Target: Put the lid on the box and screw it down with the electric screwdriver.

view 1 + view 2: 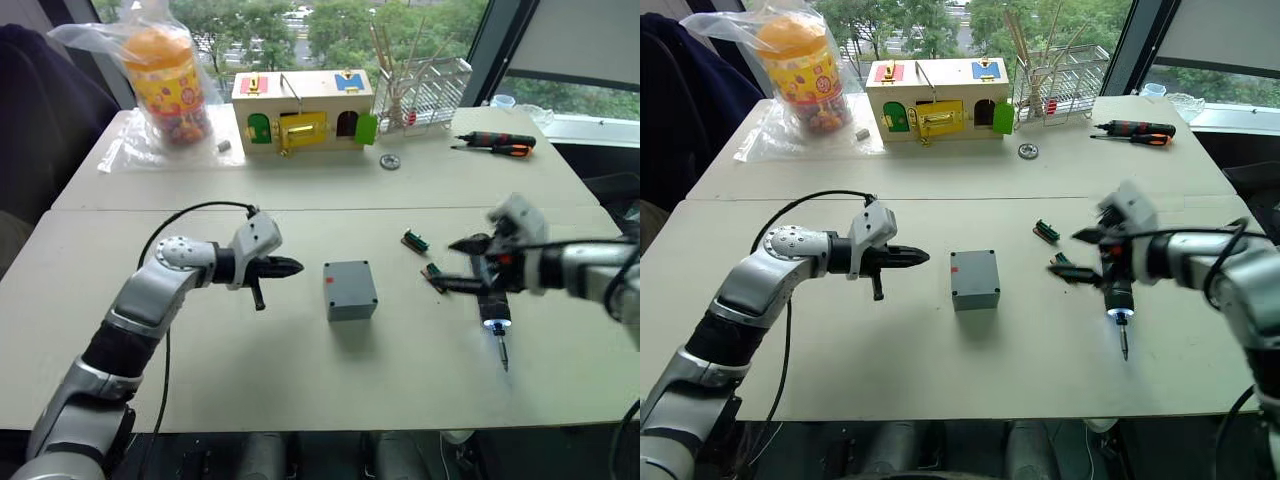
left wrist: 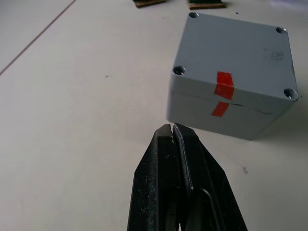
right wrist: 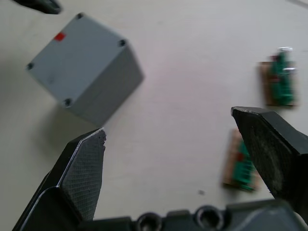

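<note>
Lid (image 2: 237,57) already seated on box (image 1: 350,290) at mid-tabletop (image 1: 300,190), red marks aligned across the seam, ready for screws. Left hand (image 1: 283,267) pinched shut, empty, just beside box. Right hand (image 1: 462,265) spread wide, holding nothing, above electric screwdriver (image 1: 496,325) lying lit nearby. Seam and corner holes plain from left wrist alone.

The pale surface (image 1: 300,390) carries the box (image 1: 350,290) with the lid (image 2: 236,53) on it, the electric screwdriver (image 1: 497,325), two green circuit boards (image 1: 416,241) and a wooden toy house (image 1: 302,110).
</note>
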`<state>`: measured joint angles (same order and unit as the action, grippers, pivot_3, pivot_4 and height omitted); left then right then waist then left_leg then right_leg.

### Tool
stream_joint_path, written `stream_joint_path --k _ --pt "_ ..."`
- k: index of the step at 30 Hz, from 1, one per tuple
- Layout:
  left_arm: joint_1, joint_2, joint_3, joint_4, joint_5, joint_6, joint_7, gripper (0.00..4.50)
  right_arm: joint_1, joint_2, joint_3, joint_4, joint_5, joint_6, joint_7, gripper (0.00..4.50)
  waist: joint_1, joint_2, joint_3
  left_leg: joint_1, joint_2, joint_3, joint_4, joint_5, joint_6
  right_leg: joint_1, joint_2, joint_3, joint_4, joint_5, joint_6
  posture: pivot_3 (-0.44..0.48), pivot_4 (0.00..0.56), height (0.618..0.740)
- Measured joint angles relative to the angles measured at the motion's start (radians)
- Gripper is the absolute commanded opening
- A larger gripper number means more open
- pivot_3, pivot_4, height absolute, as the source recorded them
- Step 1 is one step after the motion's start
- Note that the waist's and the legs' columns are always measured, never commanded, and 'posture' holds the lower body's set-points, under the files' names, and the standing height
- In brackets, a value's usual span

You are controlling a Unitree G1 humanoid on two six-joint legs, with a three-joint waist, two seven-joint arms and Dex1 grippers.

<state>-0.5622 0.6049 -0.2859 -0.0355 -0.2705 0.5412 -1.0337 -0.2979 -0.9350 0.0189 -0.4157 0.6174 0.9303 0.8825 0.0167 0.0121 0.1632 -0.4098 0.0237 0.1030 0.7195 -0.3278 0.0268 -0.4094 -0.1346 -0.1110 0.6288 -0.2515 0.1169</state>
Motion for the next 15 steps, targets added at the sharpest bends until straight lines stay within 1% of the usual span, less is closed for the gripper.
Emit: stream_joint_path --k 1,5,7,10,15 --pt "0.001 -0.004 -0.014 0.003 0.005 -0.001 -0.007 0.0 0.015 0.022 0.012 -0.018 0.007 0.002 -0.008 4.48 -0.001 0.0 0.0 0.0 0.0 0.0 0.001 0.0 0.0 0.0 0.0 0.0 0.0 0.0 0.0 0.0 0.15 0.711" --pt "-0.001 -0.025 -0.031 0.003 0.013 -0.004 -0.026 0.0 0.014 0.046 0.02 -0.054 -0.012 -0.008 -0.045 4.48 -0.003 -0.001 0.001 0.0 0.001 -0.001 0.0 0.0 0.0 0.0 0.001 0.0 0.0 0.0 0.0 0.0 0.15 0.711" --pt "-0.012 -0.042 -0.057 0.018 0.035 -0.016 -0.031 0.0 0.015 0.086 0.061 -0.051 -0.037 -0.02 -0.066 4.48 -0.003 -0.001 0.0 0.001 0.001 -0.001 0.0 0.0 0.0 0.0 0.001 0.0 0.0 0.0 0.0 0.0 0.15 0.711" --pt "-0.045 -0.075 -0.089 0.072 0.072 -0.053 -0.035 0.0 0.016 0.147 0.123 -0.047 -0.046 -0.018 -0.075 4.48 -0.002 -0.001 0.001 0.001 0.0 0.0 0.0 0.0 0.0 0.0 0.001 0.0 0.0 0.0 0.0 0.0 0.15 0.711" --pt "-0.102 -0.129 -0.089 0.192 0.116 -0.124 -0.028 0.0 0.015 0.154 0.12 -0.055 -0.023 0.038 -0.076 4.48 -0.001 -0.002 0.001 0.0 0.0 -0.001 0.0 0.0 0.0 0.0 0.001 0.0 0.0 0.0 0.0 0.0 0.15 0.711"
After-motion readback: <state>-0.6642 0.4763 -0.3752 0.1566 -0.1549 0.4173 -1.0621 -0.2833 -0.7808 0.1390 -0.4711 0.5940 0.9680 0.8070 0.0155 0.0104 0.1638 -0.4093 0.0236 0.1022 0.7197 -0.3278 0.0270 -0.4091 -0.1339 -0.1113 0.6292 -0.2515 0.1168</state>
